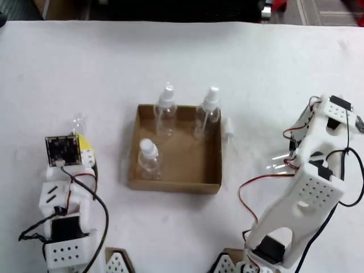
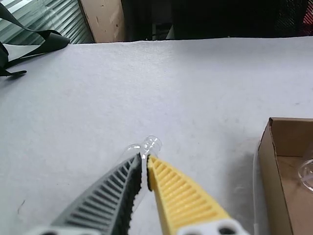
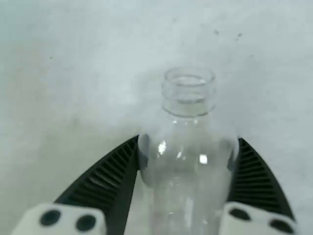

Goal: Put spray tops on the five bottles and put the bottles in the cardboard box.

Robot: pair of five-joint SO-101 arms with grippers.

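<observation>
The cardboard box holds three clear bottles with white spray tops: two at its far side and one at its near left. A loose spray top lies just right of the box. My right gripper is shut on the shoulders of an uncapped clear bottle, which glints right of the box in the high view. My left gripper is shut, grey and yellow fingers nearly touching, over another uncapped bottle lying on the table left of the box.
White cloth covers the table, with open room at the far side and in front of the box. The box's edge stands close by in the left wrist view. Black straps lie at the table's far corner.
</observation>
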